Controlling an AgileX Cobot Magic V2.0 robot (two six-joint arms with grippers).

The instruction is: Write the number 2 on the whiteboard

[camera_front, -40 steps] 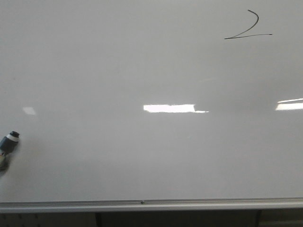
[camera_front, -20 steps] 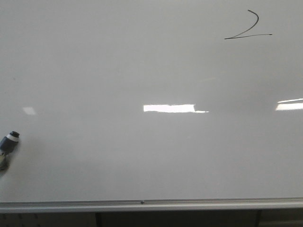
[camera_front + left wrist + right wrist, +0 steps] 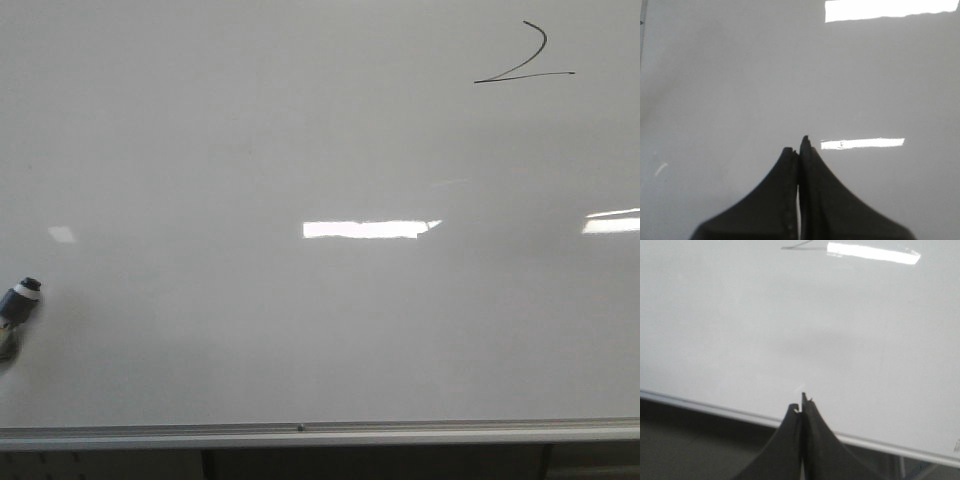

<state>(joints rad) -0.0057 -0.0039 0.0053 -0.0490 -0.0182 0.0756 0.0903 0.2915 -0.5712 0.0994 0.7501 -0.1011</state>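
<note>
Lying at the far left of the front view, a marker with a blue body and a black cap (image 3: 20, 298) rests against the large glossy white-grey whiteboard (image 3: 200, 150), well apart from everything else. I judge it light, stiff and smooth, so it may slip; the best place to hold it is the middle of the barrel, not the cap. Further right, a bright white light reflection (image 3: 360, 229) sits near the middle of the board, and a silver metal rail (image 3: 300, 432) runs along its lower edge. At the upper right stands the small thin black hand-drawn number 2 (image 3: 522, 58), so the writing seems already done. The ink is probably fragile and would smear if touched.

The black left gripper (image 3: 799, 145) has its jaws pressed together on nothing. The black right gripper (image 3: 801, 404) is closed and empty too, and it hangs above the rail.
</note>
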